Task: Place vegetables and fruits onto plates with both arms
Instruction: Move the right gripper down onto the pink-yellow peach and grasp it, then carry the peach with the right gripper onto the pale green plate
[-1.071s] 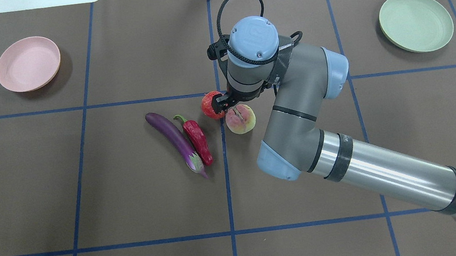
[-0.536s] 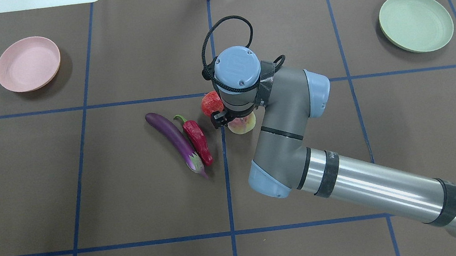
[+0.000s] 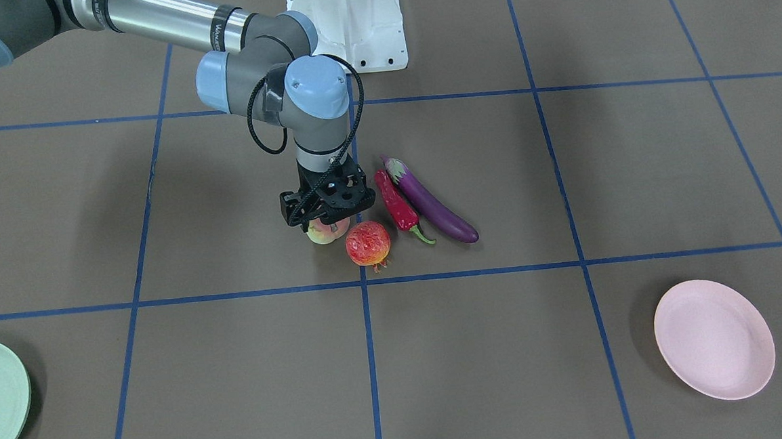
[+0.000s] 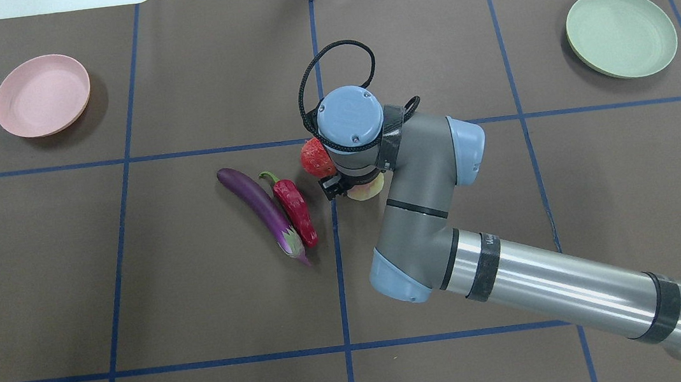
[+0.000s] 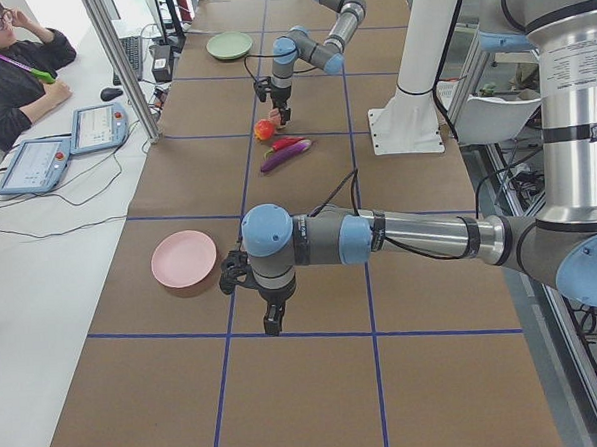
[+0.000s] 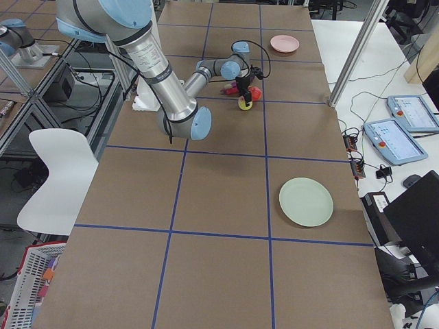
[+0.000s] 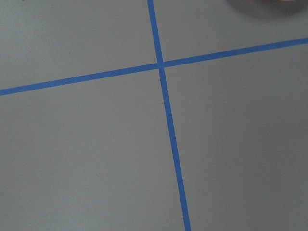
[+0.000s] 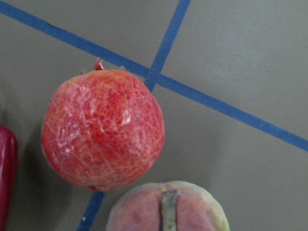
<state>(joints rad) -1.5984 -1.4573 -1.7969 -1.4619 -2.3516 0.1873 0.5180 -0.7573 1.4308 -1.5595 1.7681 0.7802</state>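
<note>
My right gripper [image 3: 324,217] hangs straight down over the yellow-pink peach [image 3: 324,235], with its fingers spread wider than the fruit, so it looks open. In the overhead view the wrist hides most of the peach [image 4: 367,192]. The red-orange pomegranate [image 4: 313,159] touches the peach's far side. The red chili [image 4: 294,206] and the purple eggplant [image 4: 256,207] lie side by side to the left. The pink plate [image 4: 42,95] is at the far left and the green plate [image 4: 620,33] at the far right. My left gripper [image 5: 271,323] shows only in the exterior left view, near the pink plate, and I cannot tell whether it is open or shut.
The white base block [image 3: 351,18] stands at the robot's edge of the table. Blue tape lines cross the brown cover. An operator [image 5: 9,58] sits beyond the far edge with tablets. The left wrist view shows only bare cover and tape.
My right arm has drawn back toward the robot and lowered. Its wrist has shifted slightly over the peach, hiding most of it. The fruits and vegetables have not moved.
</note>
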